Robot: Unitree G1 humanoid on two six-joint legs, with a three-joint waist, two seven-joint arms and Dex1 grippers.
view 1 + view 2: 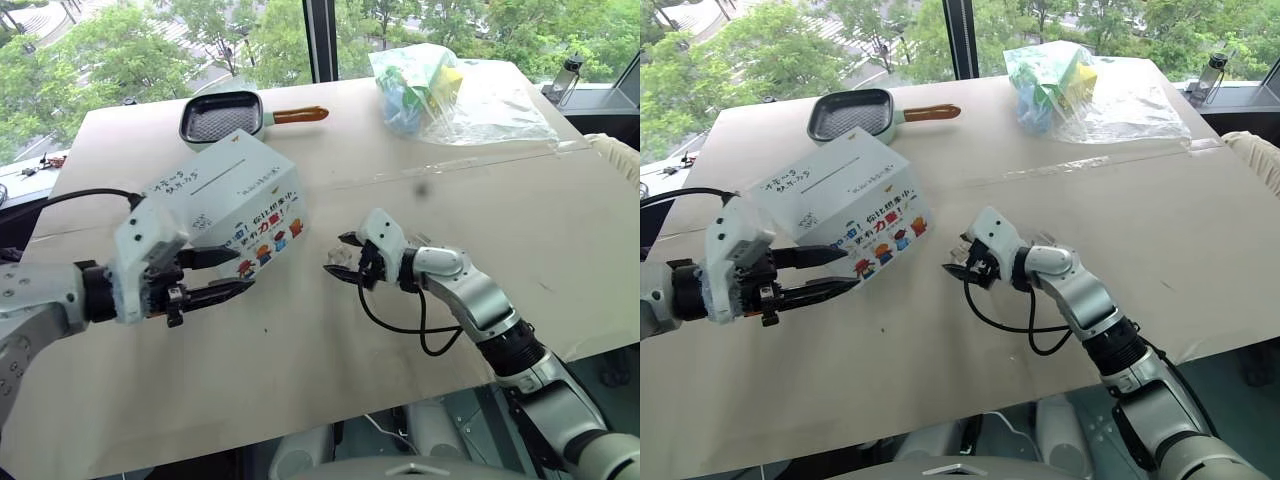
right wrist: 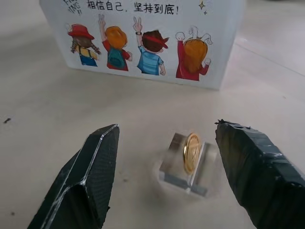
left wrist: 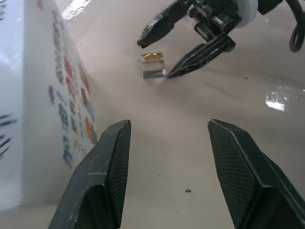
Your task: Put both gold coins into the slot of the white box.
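Note:
The white box (image 1: pixel 225 205) stands at the table's left middle, its cartoon side facing me and the slot (image 1: pixel 217 182) a thin dark line across its top face. A gold coin (image 2: pixel 191 152) stands on edge in a small clear block (image 2: pixel 183 179) on the table right of the box. My right gripper (image 1: pixel 335 254) is open, one finger on each side of the coin, touching nothing. In the left wrist view a pale grey piece (image 3: pixel 155 74) lies beside the gold coin (image 3: pixel 152 57). My left gripper (image 1: pixel 243 270) hangs open and empty just in front of the box's cartoon side.
A square grill pan (image 1: pixel 222 117) with an orange handle lies behind the box. A clear plastic bag (image 1: pixel 440 90) of coloured things sits at the back right, a bottle (image 1: pixel 567 75) beyond it. A black cable (image 1: pixel 400 325) loops under my right wrist.

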